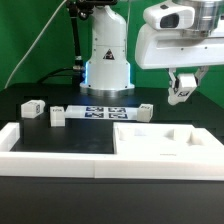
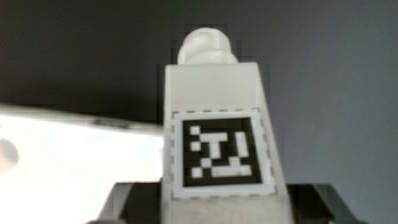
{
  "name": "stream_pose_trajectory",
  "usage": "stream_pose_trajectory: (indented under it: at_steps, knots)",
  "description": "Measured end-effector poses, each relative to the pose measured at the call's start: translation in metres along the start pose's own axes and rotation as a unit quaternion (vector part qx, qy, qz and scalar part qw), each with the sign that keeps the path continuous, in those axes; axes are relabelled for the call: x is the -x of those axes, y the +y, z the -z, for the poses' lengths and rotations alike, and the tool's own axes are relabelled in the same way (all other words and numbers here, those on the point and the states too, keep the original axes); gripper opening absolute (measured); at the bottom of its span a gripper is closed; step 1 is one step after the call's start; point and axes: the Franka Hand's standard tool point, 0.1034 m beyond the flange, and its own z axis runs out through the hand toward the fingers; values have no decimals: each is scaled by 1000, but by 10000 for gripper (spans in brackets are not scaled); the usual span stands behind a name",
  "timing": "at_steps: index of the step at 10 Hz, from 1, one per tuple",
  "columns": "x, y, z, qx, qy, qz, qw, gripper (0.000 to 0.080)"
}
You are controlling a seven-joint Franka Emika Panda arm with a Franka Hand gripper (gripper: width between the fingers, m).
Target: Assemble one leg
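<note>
My gripper hangs in the air at the exterior view's right, shut on a white leg that is held tilted above the table. In the wrist view the leg fills the middle, with a black-and-white tag on its face and a rounded peg at its far end. The gripper grips its near end, with a dark finger on each side. The large flat white panel with raised edges lies below, at the front right. Three more legs lie on the table: two at the left and one near the middle.
The marker board lies across the middle of the black table, in front of the robot base. A long white bar runs along the front left. In the wrist view a bright white surface shows beside the leg.
</note>
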Motion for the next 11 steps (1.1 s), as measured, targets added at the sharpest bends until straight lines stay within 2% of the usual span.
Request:
stream_pose_trajectory:
  at_steps: [1, 2, 3, 5, 7, 8, 9, 10, 11]
  knots:
    - [0, 2, -2, 1, 26, 2, 1000, 292]
    - [-9, 7, -6, 3, 76, 15, 997, 292]
    - [-15, 10, -2, 4, 104, 15, 994, 292]
    - [-40, 16, 19, 2, 175, 18, 984, 292]
    - [-54, 19, 29, 2, 222, 10, 975, 292]
    - [-60, 21, 34, 6, 272, 10, 962, 292]
    - [-55, 22, 29, 8, 289, 10, 957, 292]
    - [-58, 24, 32, 11, 333, 8, 943, 292]
    - [-57, 24, 28, 12, 337, 8, 941, 292]
